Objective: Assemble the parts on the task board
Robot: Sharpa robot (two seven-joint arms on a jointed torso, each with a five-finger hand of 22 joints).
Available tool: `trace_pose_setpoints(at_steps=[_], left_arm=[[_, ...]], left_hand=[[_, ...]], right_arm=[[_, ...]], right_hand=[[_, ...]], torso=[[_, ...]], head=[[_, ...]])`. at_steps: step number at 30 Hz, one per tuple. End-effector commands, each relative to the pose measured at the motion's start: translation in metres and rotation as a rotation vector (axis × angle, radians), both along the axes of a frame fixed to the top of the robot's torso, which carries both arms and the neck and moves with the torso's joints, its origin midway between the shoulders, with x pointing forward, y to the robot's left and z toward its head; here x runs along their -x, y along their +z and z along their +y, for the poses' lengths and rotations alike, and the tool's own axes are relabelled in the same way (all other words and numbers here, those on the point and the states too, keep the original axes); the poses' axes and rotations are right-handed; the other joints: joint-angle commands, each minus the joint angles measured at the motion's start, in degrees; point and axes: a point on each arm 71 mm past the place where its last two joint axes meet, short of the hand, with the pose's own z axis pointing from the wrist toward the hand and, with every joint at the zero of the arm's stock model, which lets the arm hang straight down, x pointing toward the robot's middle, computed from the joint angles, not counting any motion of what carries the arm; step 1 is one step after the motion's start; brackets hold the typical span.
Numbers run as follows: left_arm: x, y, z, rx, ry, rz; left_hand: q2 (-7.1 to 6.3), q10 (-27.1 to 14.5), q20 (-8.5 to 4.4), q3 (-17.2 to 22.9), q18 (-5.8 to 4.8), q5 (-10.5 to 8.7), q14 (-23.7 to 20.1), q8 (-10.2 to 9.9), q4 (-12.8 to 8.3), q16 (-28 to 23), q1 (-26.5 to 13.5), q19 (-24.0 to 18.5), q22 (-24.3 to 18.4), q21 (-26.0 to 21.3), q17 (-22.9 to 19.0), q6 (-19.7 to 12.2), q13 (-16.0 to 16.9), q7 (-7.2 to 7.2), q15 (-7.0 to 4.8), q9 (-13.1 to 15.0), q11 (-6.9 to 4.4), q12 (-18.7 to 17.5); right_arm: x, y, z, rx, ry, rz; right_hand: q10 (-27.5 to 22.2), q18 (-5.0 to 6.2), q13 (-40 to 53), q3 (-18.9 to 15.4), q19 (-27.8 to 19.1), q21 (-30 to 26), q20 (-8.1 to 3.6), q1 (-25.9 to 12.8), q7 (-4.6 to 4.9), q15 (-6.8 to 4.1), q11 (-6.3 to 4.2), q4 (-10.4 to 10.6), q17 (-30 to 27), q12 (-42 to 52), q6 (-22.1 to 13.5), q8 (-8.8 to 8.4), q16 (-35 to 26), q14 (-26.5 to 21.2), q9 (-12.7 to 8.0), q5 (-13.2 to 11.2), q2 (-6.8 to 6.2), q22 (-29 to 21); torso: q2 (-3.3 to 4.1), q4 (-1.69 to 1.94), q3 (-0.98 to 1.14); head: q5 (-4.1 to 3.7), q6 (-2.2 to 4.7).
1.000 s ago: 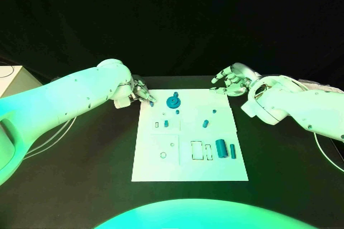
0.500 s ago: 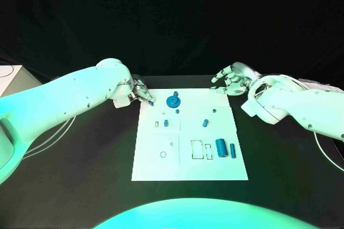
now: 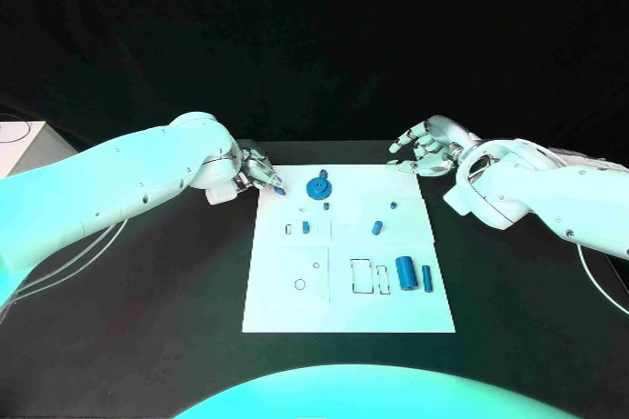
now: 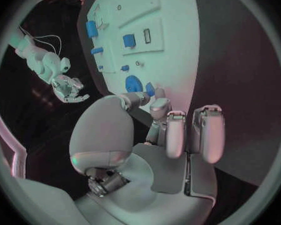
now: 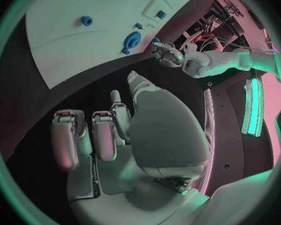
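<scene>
Blue small part (image 3: 282, 191) pinched in the left hand (image 3: 252, 175) over the task board (image 3: 349, 310); next it needs its slot. Right hand (image 3: 426, 146) hovers spread, empty.

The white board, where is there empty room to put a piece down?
The task board is bare along its near strip, below the outlined slots and the two blue cylinders lying on their sides. It is crowded at the far end, round the blue gear, where the left hand pinches a small blue part.
</scene>
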Motion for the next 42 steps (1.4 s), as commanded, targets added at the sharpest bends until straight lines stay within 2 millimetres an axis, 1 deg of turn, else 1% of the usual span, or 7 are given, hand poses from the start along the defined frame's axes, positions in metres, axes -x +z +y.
trace_pose_setpoints(at_steps=[1, 4, 7, 12, 17, 33, 42], left_arm=[[0.006, 0.004, -0.003, 0.072, 0.033, -0.018], [0.015, 0.007, -0.003, 0.086, 0.027, -0.030], [0.023, 0.010, -0.003, 0.090, 0.012, -0.045], [0.036, 0.012, -0.006, 0.082, -0.019, -0.066], [0.046, 0.010, -0.009, 0.069, -0.047, -0.076], [0.061, -0.001, -0.026, -0.122, -0.209, -0.102], [0.064, -0.003, -0.035, -0.174, -0.250, -0.141]], left_hand=[[-0.32, 0.6, -0.35, 8.0, 0.18, 0.64, 6.1, 0.2, -8.2, 0.2, -0.5, 2.6, 9.9, 0.3, 15.1, 0.3, 0.4, -0.12, -0.34, 4.4, -0.04, 0.5], [-0.48, 0.8, -0.40, 8.1, 0.13, 1.03, 6.1, 0.3, -8.4, 0.2, -0.6, 2.7, 10.1, 0.4, 15.1, 0.5, 0.6, -0.17, -0.40, 4.5, -0.09, 0.7], [-0.66, 1.1, -0.45, 8.2, 0.09, 1.46, 6.1, 0.3, -8.7, 0.2, -0.7, 2.8, 10.3, 0.5, 15.1, 0.7, 0.8, -0.22, -0.45, 4.5, -0.15, 0.8], [-0.91, 1.2, -0.49, 8.2, 0.08, 1.64, 6.1, 0.3, -8.9, 0.2, -0.7, 2.9, 10.3, 0.5, 15.1, 0.8, 1.0, -0.27, -0.49, 4.5, -0.20, 1.0], [-1.19, 1.3, -0.52, 8.2, 0.08, 1.70, 6.1, 0.3, -9.1, 0.2, -0.6, 2.9, 10.3, 0.5, 15.1, 0.9, 1.0, -0.30, -0.53, 4.5, -0.24, 1.0], [-2.01, 1.9, -0.57, 8.2, 0.08, 1.74, 6.1, 0.2, -9.7, 0.2, -0.3, 2.9, 10.3, 0.5, 15.1, 1.2, 1.6, -0.38, -0.64, 4.5, -0.35, 1.3], [-2.45, 2.5, -0.56, 8.3, 0.05, 2.52, 6.1, 0.1, -9.8, 0.2, -0.2, 2.9, 10.4, 0.6, 15.1, 1.8, 2.3, -0.47, -0.73, 4.3, -0.44, 1.8]], right_arm=[[0.000, 0.000, 0.000, 0.003, 0.013, -0.001], [0.000, 0.000, -0.001, 0.003, 0.011, -0.001], [0.000, 0.000, -0.002, 0.003, 0.009, 0.000], [0.001, -0.001, -0.004, 0.003, 0.005, 0.001], [0.001, -0.001, -0.005, 0.003, 0.003, 0.002], [0.002, -0.004, -0.005, 0.003, 0.002, 0.007], [0.003, -0.004, -0.005, 0.002, 0.002, 0.007]], right_hand=[[-0.3, 0.83, 3.3, 0.4, 3.9, -0.3, 0.20, -0.6, 0.13, 0.48, -0.06, 0.1, 7.0, -0.2, -0.4, 0.36, -0.3, 3.8, 0.0, 0.3, 0.13, 12.0], [-0.3, 0.83, 3.3, 0.4, 3.9, -0.3, 0.20, -0.6, 0.13, 0.48, -0.06, 0.1, 7.0, -0.2, -0.4, 0.36, -0.3, 3.8, 0.0, 0.3, 0.13, 12.0], [-0.3, 0.83, 3.3, 0.4, 3.9, -0.3, 0.20, -0.6, 0.13, 0.48, -0.06, 0.1, 7.0, -0.2, -0.4, 0.36, -0.3, 3.8, 0.0, 0.3, 0.13, 12.0], [-0.3, 0.83, 3.3, 0.4, 3.9, -0.3, 0.20, -0.6, 0.13, 0.48, -0.06, 0.1, 7.0, -0.2, -0.4, 0.36, -0.3, 3.8, 0.0, 0.3, 0.13, 12.0], [-0.3, 0.82, 3.3, 0.4, 3.9, -0.3, 0.19, -0.7, 0.13, 0.48, -0.06, 0.1, 7.0, -0.2, -0.4, 0.40, -0.3, 3.8, 0.0, 0.4, 0.17, 12.0], [-0.3, 0.82, 3.3, 0.4, 3.9, -0.3, 0.19, -0.8, 0.13, 0.47, -0.06, 0.1, 7.0, -0.2, -0.4, 0.41, -0.3, 3.8, 0.0, 0.5, 0.18, 12.0], [-0.3, 0.83, 3.3, 0.5, 3.9, -0.4, 0.18, -0.8, 0.13, 0.47, -0.06, 0.2, 7.0, -0.2, -0.4, 0.42, -0.3, 3.8, 0.0, 0.5, 0.21, 12.0]], torso=[[-0.31, 0.23, 0.08], [-0.50, 0.33, 0.10], [-0.63, 0.34, 0.08], [-0.64, 0.42, 0.01], [-0.60, 0.38, 0.03], [-0.40, 0.25, 0.16], [-0.43, 0.23, 0.19]], head=[[0.03, -0.05], [0.03, -0.01], [0.14, 0.04], [0.15, -0.04], [0.28, 0.06], [0.67, -0.19], [0.67, -0.41]])
